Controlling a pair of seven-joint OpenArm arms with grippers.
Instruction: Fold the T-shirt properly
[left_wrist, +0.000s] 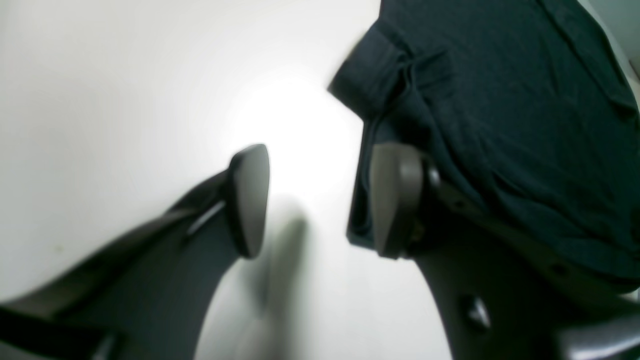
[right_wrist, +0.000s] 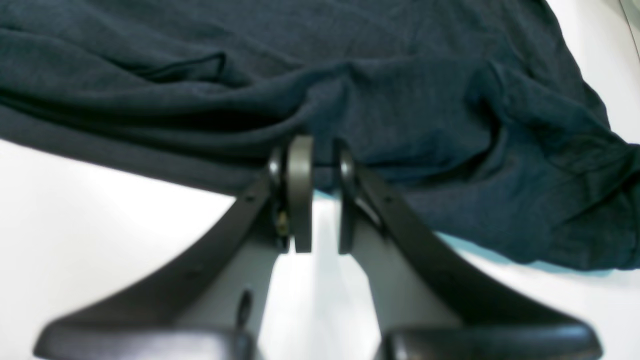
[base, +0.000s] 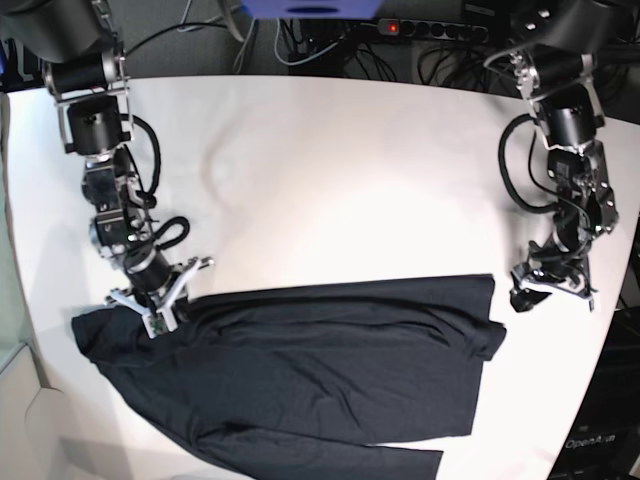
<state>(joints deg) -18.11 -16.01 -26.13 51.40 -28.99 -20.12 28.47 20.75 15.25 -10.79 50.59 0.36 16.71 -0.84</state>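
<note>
- Dark cloth fills the near edge of the base view: the T-shirt (base: 320, 380) lies spread on the white table (base: 330, 170), a long sleeve trailing along its bottom edge and its upper hem running roughly straight from left to right.
- Further back on that view's left, the right gripper (right_wrist: 320, 200) sits at the hem near the shirt's corner, its jaws drawn close together but empty, just above the fabric.
- On the opposite side, the left gripper (left_wrist: 320, 200) hangs spread and empty over bare table, just beside the shirt's other corner, one finger close against the cloth.
- Judging by this, the fold is only beginning: neither corner is taken yet.
- Next, each arm probably needs to slide onto its corner and close on it, so both edges can lift evenly.
</note>
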